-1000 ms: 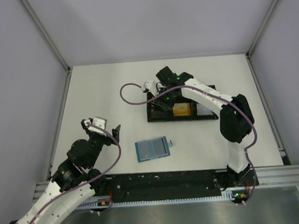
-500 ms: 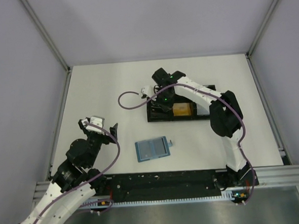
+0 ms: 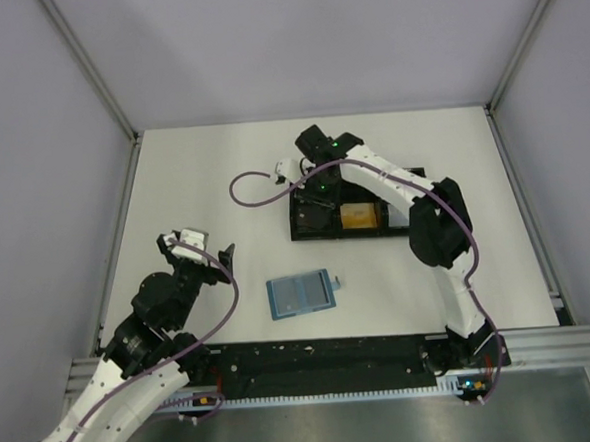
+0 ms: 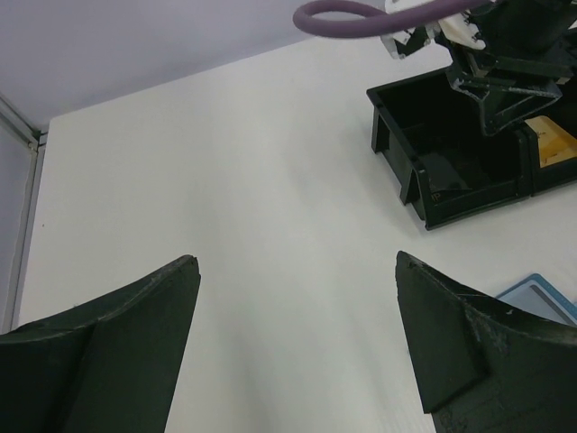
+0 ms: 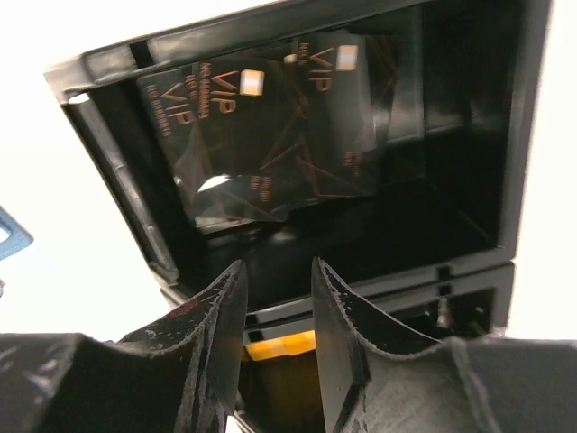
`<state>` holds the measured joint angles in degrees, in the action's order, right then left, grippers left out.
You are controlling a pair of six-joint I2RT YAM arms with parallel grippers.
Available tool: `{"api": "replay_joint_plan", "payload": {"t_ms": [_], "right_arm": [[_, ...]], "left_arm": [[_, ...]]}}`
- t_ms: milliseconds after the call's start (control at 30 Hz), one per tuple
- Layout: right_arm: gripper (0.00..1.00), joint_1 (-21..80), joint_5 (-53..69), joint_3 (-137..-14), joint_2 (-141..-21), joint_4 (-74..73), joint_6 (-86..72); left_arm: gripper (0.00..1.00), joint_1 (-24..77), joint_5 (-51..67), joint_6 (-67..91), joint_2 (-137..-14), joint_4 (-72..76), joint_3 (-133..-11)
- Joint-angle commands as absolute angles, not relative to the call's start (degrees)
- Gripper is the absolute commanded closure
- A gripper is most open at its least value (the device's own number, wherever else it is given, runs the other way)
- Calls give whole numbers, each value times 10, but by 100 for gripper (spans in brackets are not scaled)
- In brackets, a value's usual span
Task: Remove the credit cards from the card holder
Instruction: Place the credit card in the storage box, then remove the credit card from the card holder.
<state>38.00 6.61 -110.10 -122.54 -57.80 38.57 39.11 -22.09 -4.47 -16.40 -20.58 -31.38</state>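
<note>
White counter (image 3: 203,187), pale lilac walls (image 3: 294,41) on three sides. Long black tray (image 3: 366,233) sits right of centre toward far edge. R gripper (image 5: 277,271) hangs over its left-end compartment, fingers a narrow gap apart w/ nothing between them, i.e. let go. Several black cards are in that compartment just beyond the fingertips; flat or leaning, can't tell. The orange-gold card (image 3: 359,215) is in the next slot, so prob. one card colour per compartment by intent. The card holder (image 3: 300,294) lies open, inner faces up, nr middle of near edge, well apart from tray; no card seen in it from above. L gripper (image 4: 296,262) is spread wide and empty by the near-left corner, parked clear, I'd judge. Vs 1 s ago: R wrist shifted toward tray's left end, elbow drawn in; card holder, tray, L arm approx. unchanged.
</note>
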Motion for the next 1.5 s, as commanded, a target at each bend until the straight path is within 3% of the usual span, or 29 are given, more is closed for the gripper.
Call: {"api": "replay_joint_plan", "payload": {"t_ms": [0,233,500,733,900,1233,1467], "right_arm": [[63,367,11,-1143,-1213,-546,338],[51,366,45,-1072,-1101,-488,217],[36,383,120,-768,-874,-270,5],[34,446,152,-558,-745,-98,-172],[35,489,167,-462,-742,18,-268],[41,509,137,-368,-794,109,-365],[45,513,127,-361,-820,101,-389]], "left_arm": [[7,387,-213,-42,-168,-180,-311],[6,384,-200,-5,-185,-184,-320],[5,383,-186,124,-257,-254,-376],[6,384,-69,245,-299,-268,-358],[10,387,30,339,-333,-205,-302],[17,413,27,412,-402,-94,-205],[33,419,32,410,-470,-99,-195]]}}
